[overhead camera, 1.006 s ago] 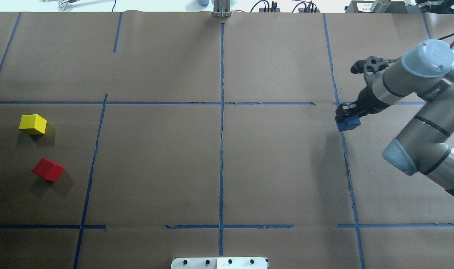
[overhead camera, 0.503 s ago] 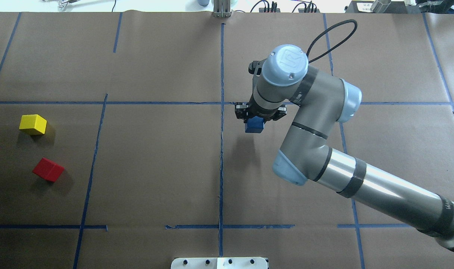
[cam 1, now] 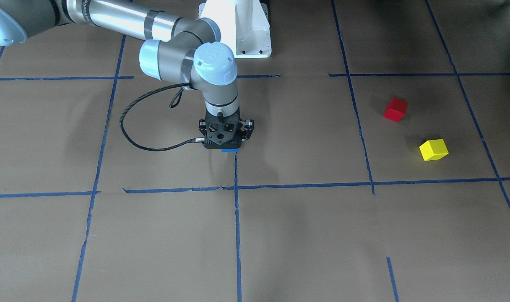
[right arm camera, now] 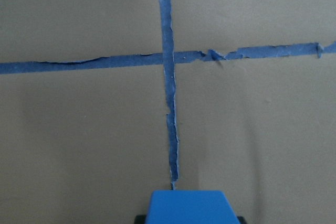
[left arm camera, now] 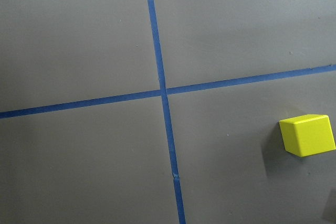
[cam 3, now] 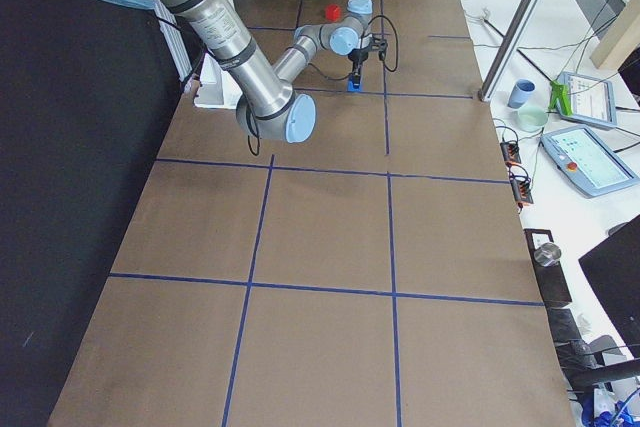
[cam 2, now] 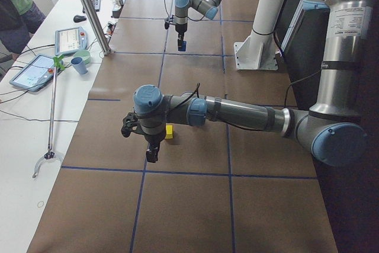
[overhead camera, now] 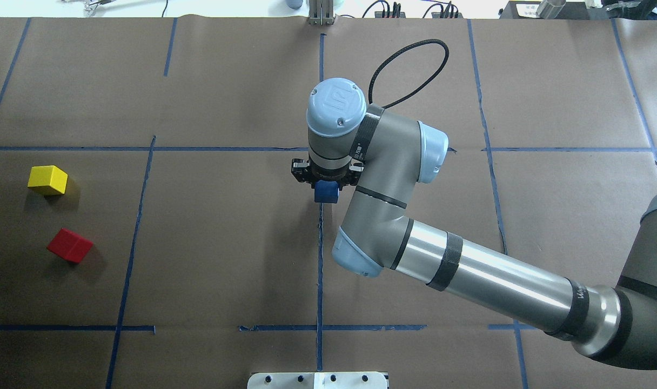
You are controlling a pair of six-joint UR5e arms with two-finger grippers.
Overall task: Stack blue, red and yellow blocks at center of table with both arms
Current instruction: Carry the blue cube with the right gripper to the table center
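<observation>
Nearest the robot on my overhead feed is the white pedestal (overhead camera: 317, 380) at the table (overhead camera: 226, 243) edge. The right arm (overhead camera: 485, 281) comes in from the near right corner and reaches to the middle. Red block (overhead camera: 69, 245) sits on the paper far out on the robot's left, inside the outermost square, resting on the surface with nothing touching it. Further out, the right gripper (overhead camera: 326, 186) points straight down with its fingers clamped on the blue block (overhead camera: 326, 193) - gripping it from above. That block is over the centre tape line (overhead camera: 320, 259), just on the robot's side of the middle tape crossing; the right wrist camera shows its top face at the bottom of the picture with the crossing ahead of it. I can't tell if the block's underside touches the table. A little further out, the yellow block (overhead camera: 47, 179) sits near the red one, apart from it. The left arm (cam 2: 237, 111) shows only from the left-end camera. There the left gripper (cam 2: 152, 153) hangs fingers-down over the table close to the yellow block - open or closed, cannot tell from that angle. Beyond the right wrist a black cable (overhead camera: 415, 65) loops toward the far edge.
</observation>
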